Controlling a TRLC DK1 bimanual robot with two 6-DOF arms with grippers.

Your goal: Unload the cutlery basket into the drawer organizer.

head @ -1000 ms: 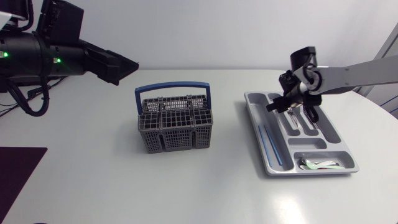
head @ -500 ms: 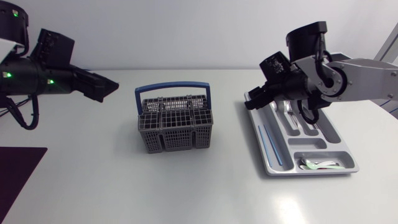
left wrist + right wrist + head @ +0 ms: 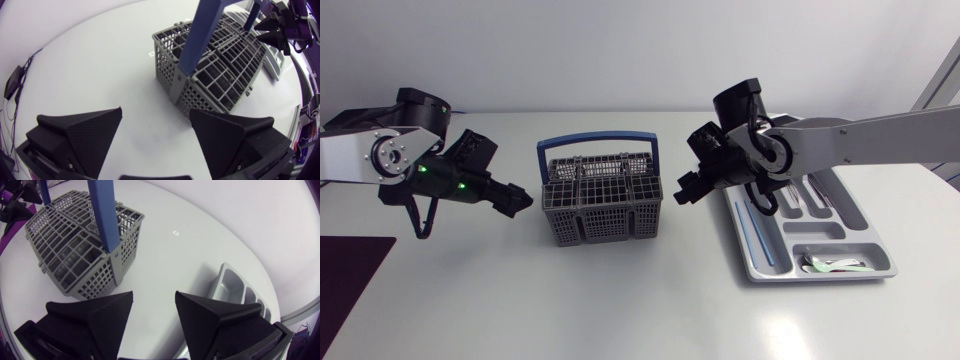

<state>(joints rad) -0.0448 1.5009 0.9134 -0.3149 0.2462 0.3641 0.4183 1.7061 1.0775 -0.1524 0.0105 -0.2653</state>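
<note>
The grey cutlery basket [image 3: 600, 205] with a blue handle [image 3: 597, 140] stands mid-table. No cutlery shows in its compartments in either wrist view. My left gripper [image 3: 516, 199] hangs just left of the basket, open and empty, and the basket [image 3: 215, 65] lies ahead of its fingers [image 3: 82, 132]. My right gripper [image 3: 682, 194] sits close to the basket's right side, open with nothing between its fingers. The basket [image 3: 75, 245] lies ahead of the right gripper [image 3: 154, 311]. The grey drawer organizer [image 3: 760, 268] lies at the right, holding cutlery [image 3: 808, 195] in its slots.
A blue-handled piece [image 3: 752, 225] lies in the organizer's long left slot and green-handled pieces [image 3: 835, 264] in its near compartment. A dark mat [image 3: 345, 275] covers the table's front left corner. A corner of the organizer [image 3: 235, 287] shows beside my right gripper.
My right arm left the organizer and swung left to the basket's right side. My left arm came down from the back left to the basket's left side.
</note>
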